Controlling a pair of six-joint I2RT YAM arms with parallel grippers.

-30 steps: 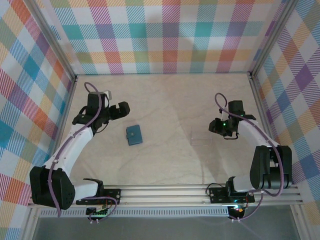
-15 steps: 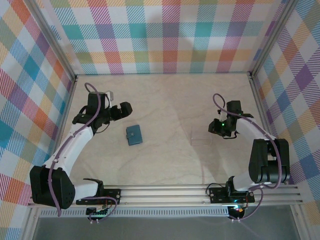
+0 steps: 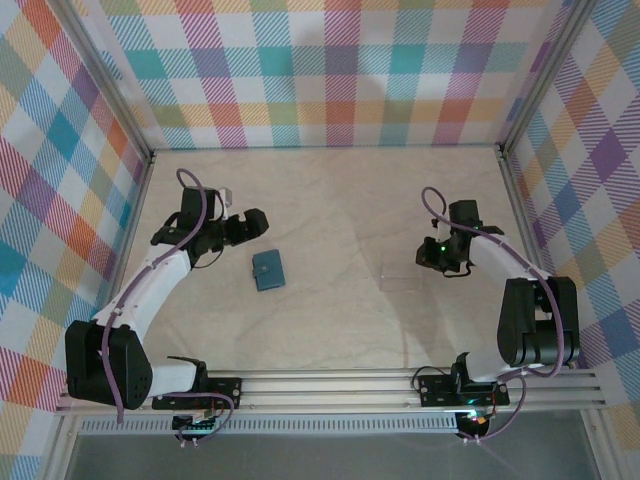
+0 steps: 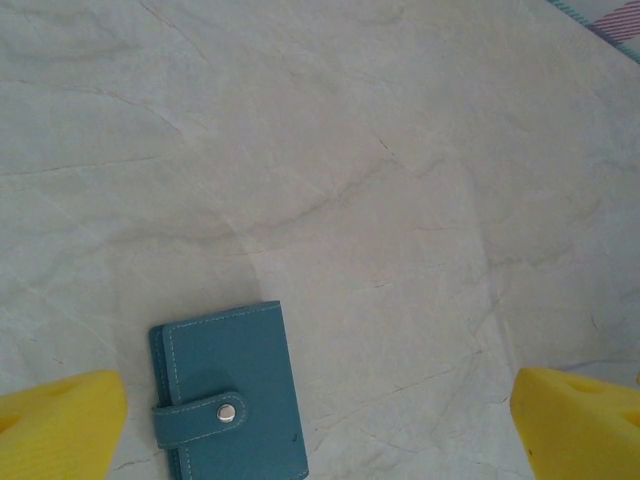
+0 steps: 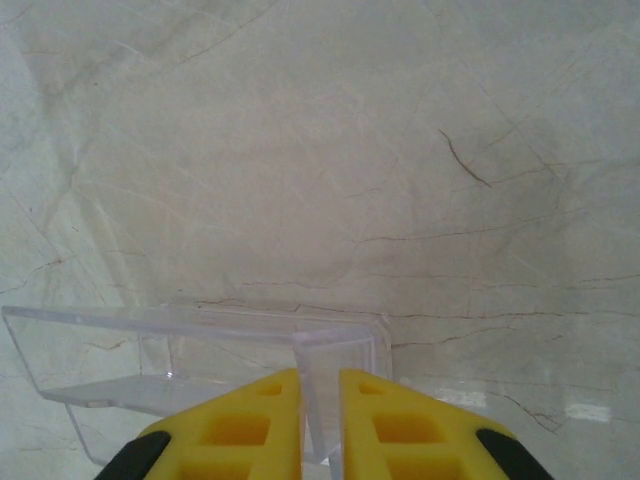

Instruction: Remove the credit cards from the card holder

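Guessing the light, floppy card holder (image 4: 228, 400) wants an edge pinch; left gripper (image 4: 318, 428) gapes open, right gripper (image 5: 320, 400) clamps the clear tray (image 5: 150, 340).

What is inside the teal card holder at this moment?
Nothing inside shows. The card holder lies closed on the table, its strap snapped across the front cover. Any credit cards in it are covered by that cover.

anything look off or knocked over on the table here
Nothing stands out. The card holder lies flat on the table, tab snapped shut, slightly askew. The clear tray sits upright and unbroken, one wall pinched between the fingers of the right gripper. The left gripper hangs open near the card holder.
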